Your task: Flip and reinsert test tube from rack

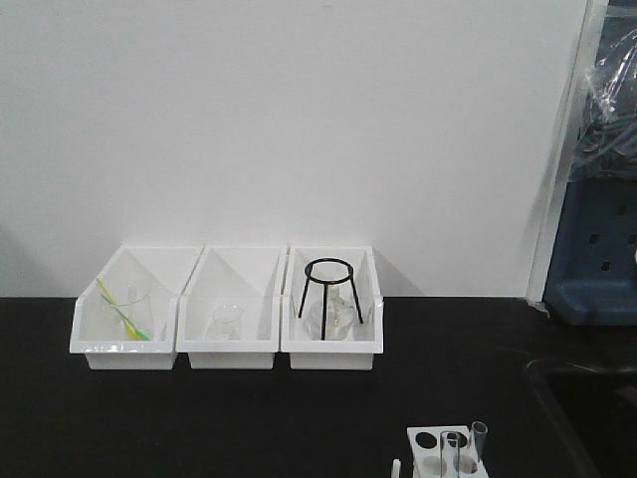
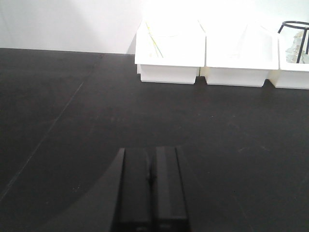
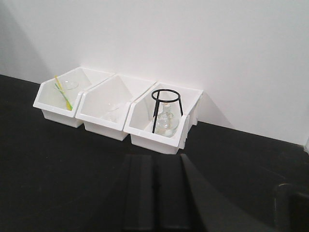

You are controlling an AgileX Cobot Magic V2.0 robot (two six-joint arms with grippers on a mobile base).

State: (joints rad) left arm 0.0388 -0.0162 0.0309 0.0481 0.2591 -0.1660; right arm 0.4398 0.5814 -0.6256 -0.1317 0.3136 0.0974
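Observation:
The small white test tube rack (image 1: 445, 452) stands at the bottom edge of the front view, right of centre, cut off by the frame. Two clear glass test tubes stand upright in it: one (image 1: 479, 442) at its right corner, one (image 1: 450, 450) beside it. The rack is out of view in both wrist views. My left gripper (image 2: 152, 154) is shut and empty, low over the black table. My right gripper (image 3: 155, 159) is shut and empty above the table, facing the bins. Neither gripper shows in the front view.
Three white open-front bins stand against the back wall: the left bin (image 1: 127, 317) holds a beaker with yellow-green sticks, the middle bin (image 1: 232, 314) a small flask, the right bin (image 1: 333, 309) a black tripod stand over glassware. A blue crate (image 1: 597, 249) stands far right.

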